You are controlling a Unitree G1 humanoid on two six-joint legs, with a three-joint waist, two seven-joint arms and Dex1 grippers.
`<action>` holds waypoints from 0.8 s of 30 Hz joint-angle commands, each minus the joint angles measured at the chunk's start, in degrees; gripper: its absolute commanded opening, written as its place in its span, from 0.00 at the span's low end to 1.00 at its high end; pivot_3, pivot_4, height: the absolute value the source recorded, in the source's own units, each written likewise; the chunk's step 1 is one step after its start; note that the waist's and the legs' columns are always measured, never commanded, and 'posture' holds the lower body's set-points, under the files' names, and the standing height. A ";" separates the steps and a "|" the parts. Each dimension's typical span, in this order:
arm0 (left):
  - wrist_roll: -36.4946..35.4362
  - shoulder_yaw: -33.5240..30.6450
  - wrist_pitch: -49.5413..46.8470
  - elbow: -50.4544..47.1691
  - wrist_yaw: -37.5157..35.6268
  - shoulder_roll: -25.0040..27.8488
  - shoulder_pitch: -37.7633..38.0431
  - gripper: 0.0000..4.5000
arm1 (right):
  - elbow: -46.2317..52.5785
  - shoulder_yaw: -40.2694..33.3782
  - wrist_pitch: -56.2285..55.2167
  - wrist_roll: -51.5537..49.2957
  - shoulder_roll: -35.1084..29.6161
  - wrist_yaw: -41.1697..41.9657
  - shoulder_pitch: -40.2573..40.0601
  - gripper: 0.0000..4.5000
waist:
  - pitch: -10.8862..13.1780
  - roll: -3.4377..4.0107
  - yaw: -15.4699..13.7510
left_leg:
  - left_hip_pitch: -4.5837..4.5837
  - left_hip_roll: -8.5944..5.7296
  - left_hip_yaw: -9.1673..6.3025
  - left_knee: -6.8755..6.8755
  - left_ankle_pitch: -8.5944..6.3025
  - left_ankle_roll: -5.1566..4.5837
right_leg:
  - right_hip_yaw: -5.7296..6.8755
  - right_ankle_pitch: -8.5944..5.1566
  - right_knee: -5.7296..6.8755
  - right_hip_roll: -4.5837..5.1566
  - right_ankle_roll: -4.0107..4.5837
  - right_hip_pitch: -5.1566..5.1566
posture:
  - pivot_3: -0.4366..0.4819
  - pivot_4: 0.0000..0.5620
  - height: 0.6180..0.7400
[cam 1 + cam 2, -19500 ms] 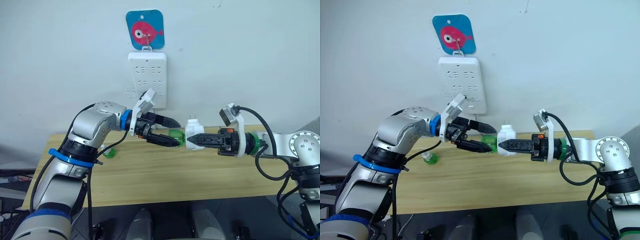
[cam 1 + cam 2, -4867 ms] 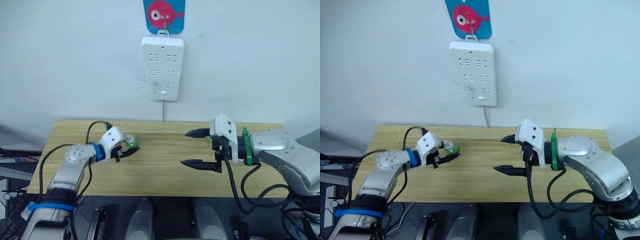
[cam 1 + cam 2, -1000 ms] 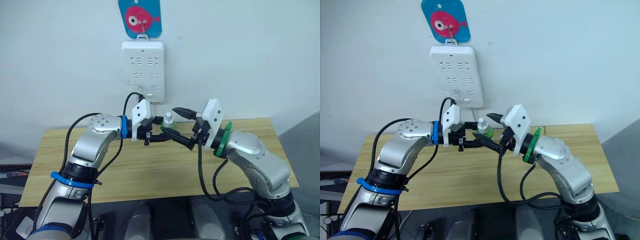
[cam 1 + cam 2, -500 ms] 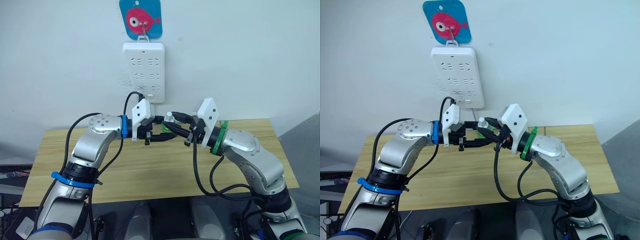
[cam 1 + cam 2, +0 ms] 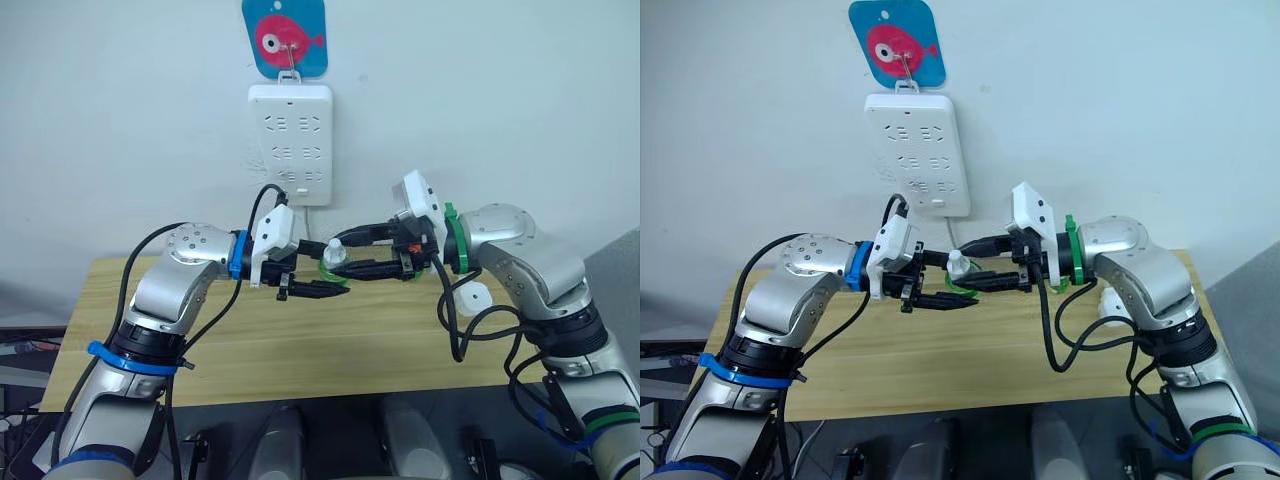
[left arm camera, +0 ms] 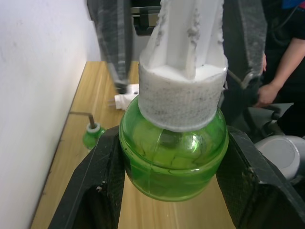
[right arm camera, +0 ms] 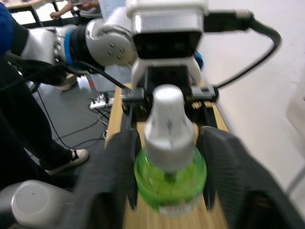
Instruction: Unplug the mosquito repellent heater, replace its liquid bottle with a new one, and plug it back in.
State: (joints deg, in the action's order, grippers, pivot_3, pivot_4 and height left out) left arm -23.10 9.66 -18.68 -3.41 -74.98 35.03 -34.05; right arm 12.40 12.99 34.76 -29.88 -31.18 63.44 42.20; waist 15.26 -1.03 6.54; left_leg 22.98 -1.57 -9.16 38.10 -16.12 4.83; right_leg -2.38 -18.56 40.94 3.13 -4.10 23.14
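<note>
New bottle (image 6: 174,157), its green body clamped in our left gripper (image 5: 336,270) above the table (image 5: 300,340), now has our right gripper (image 5: 348,254) moved in astride its white cap, fingers spread again after closing on it, so we judge uncapping is under way.

This looks like a robot test room or lab. A plain wooden table (image 5: 300,350) stands against a bare white wall (image 5: 520,100), and a white power strip (image 5: 291,140) hangs there from a hook on a blue card with a pink fish (image 5: 285,38). In the wrist views a person (image 6: 286,57) stands at the far end of the table, another person's legs and shoes (image 7: 62,157) are on the grey floor, and cables and a floor power strip (image 7: 101,101) lie there.
</note>
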 commanded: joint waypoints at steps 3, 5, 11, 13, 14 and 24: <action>1.43 -1.26 3.75 0.07 2.83 -1.07 0.83 0.51 | 4.11 -4.79 -1.75 0.73 -4.56 -0.42 -1.76 0.85 | -0.01 0.00 -0.13 | 0.00 0.00 -0.01 0.02 0.00 0.00 | 0.00 0.00 0.01 0.00 0.00 0.00 | 0.38 0.33 1.00; 1.62 -1.17 4.01 0.27 3.59 -1.47 0.99 0.51 | 6.75 -5.16 -0.78 0.28 -4.75 -2.23 -3.69 0.85 | -0.03 0.00 -0.06 | 0.00 0.00 0.01 0.00 0.00 0.00 | 0.00 0.00 0.00 0.01 0.00 0.00 | 0.38 0.33 1.00; 1.89 -0.97 4.03 0.45 4.68 -2.18 1.05 0.51 | 15.48 -2.78 1.30 4.00 4.07 -17.41 -9.18 0.85 | -0.12 0.04 0.74 | 0.00 0.04 0.05 -0.01 0.00 0.00 | 0.01 0.00 0.11 -0.02 0.00 0.06 | 0.37 0.33 1.00; 1.93 -0.96 4.04 0.52 4.69 -2.27 1.00 0.51 | 15.20 -1.03 1.10 6.03 6.62 -20.72 -9.28 0.85 | -0.21 0.03 0.95 | 0.00 0.02 0.05 0.05 0.00 0.01 | -0.01 0.01 0.13 -0.01 0.01 0.06 | 0.37 0.33 1.00; 1.97 -0.94 4.12 0.55 4.60 -2.26 0.99 0.51 | 14.45 -0.27 0.68 7.30 7.69 -22.25 -9.06 0.85 | -0.38 0.03 1.06 | 0.00 0.02 0.04 0.06 0.01 0.01 | -0.01 0.01 0.13 -0.01 0.02 0.06 | 0.37 0.33 1.00; 2.17 -1.24 4.13 0.05 4.29 -1.77 1.44 0.51 | 9.87 -4.15 0.79 6.76 3.17 -18.08 -6.87 0.85 | -0.85 0.04 1.15 | -0.01 -0.01 0.02 0.00 0.01 0.01 | 0.00 0.01 0.08 0.00 0.02 0.06 | 0.37 0.32 1.00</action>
State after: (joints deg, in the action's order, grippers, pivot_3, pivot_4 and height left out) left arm -20.21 9.46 -15.57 -1.67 -69.98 32.64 -32.86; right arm 21.58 12.97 35.12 -21.84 -26.05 43.86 34.72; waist 14.41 -0.99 7.70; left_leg 22.98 -1.58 -9.16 38.10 -16.12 4.84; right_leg -2.37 -18.55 41.02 3.13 -4.08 23.19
